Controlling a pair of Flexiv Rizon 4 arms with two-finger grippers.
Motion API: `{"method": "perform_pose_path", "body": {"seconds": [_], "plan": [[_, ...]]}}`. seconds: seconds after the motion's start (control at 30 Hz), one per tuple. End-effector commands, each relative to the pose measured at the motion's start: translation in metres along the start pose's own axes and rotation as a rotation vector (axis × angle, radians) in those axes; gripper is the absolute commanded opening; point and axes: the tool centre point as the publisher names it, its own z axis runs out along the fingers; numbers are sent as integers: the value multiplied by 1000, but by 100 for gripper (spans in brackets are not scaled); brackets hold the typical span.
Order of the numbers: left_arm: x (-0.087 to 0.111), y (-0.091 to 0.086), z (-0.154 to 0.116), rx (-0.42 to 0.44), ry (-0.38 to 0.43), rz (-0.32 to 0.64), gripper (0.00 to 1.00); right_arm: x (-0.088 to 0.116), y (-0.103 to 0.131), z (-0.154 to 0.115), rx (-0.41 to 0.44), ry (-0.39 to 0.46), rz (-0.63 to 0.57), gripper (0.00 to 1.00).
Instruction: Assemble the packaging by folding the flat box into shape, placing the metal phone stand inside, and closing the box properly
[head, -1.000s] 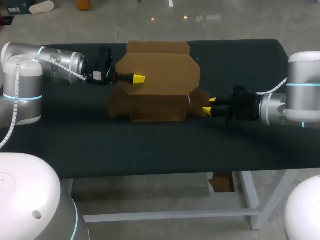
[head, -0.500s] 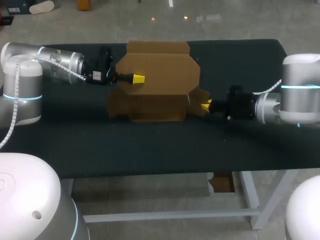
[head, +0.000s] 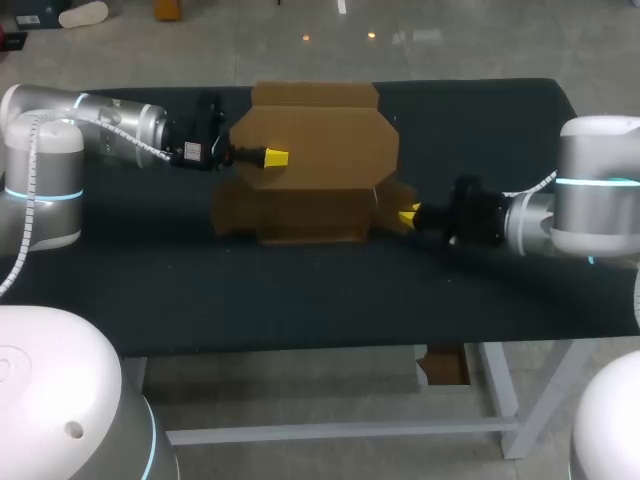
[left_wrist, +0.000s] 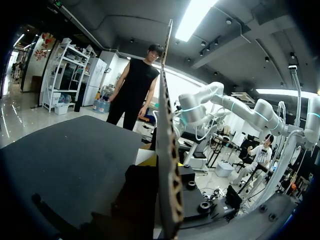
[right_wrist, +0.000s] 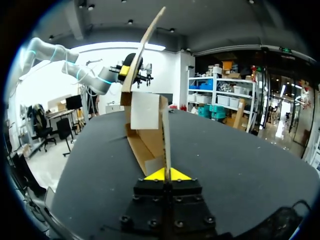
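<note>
Right gripper (head: 408, 213): we have moved it inward, now pinching the side flap (right_wrist: 166, 135) of the box (head: 300, 210).
Left gripper (head: 277, 157): clamped on the raised lid panel (head: 320, 135).
Progress: box half-folded between our grippers; stand unseen, closing remains.

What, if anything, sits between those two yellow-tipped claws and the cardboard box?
Nothing visible does. The left gripper holds the raised lid flap of the cardboard box, and the right gripper has the side flap pinched edge-on between its tips.
</note>
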Motion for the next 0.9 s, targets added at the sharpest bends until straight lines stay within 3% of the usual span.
{"method": "perform_pose_path", "body": {"seconds": [0.03, 0.1, 0.17, 0.2, 0.9], "plan": [[0, 1, 3, -1, 2, 0, 0, 10, -2, 6, -8, -23, 4, 0], [0, 1, 3, -1, 2, 0, 0, 11, -2, 6, -5, -33, 10, 2], [0, 1, 3, -1, 2, 0, 0, 12, -2, 6, -4, -42, 16, 19], [0, 1, 3, -1, 2, 0, 0, 13, -2, 6, -4, -44, 17, 21], [0, 1, 3, -1, 2, 0, 0, 37, 5, 23, 1, -90, 56, 22]]}}
